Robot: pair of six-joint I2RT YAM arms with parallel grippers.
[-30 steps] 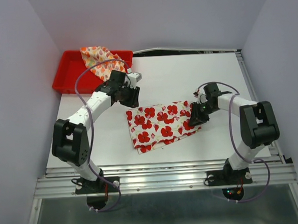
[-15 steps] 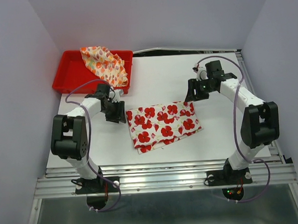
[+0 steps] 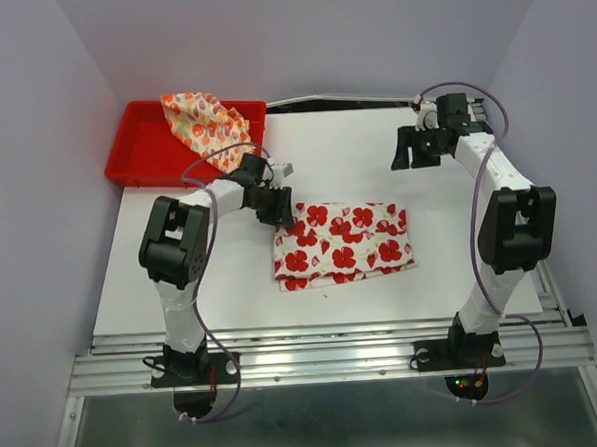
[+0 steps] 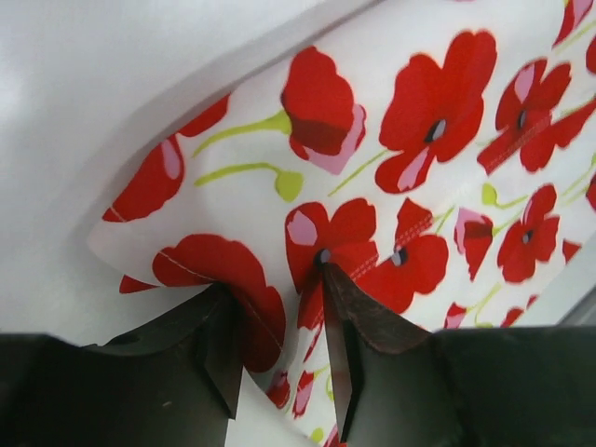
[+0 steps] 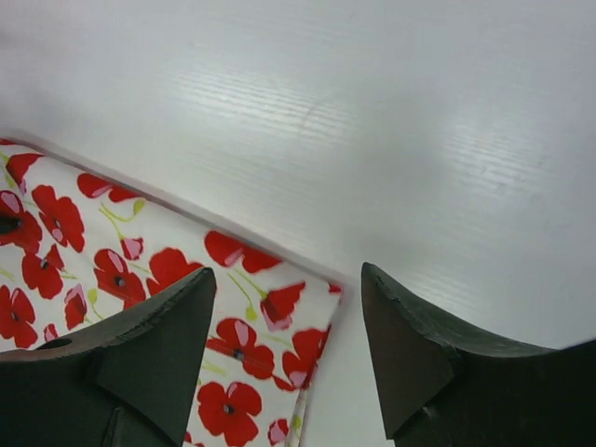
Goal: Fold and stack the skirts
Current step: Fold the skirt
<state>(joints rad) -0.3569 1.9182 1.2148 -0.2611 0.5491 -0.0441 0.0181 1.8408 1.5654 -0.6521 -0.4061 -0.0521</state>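
Overhead, a white table (image 3: 355, 160), lilac walls (image 3: 299, 33). Red tray (image 3: 135, 152) at the far-left corner holds the cream skirt (image 3: 208, 123). Left gripper (image 3: 276, 207), part open, pushes at the left edge of the flowered skirt (image 3: 350, 246) mid-table; right gripper (image 3: 407, 150) gapes wide, far right.

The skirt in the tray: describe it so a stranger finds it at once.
Find the red tray at the far left. The crumpled cream skirt lies in its right end. Small orange and red marks set it apart from the big-flowered skirt folded at centre.
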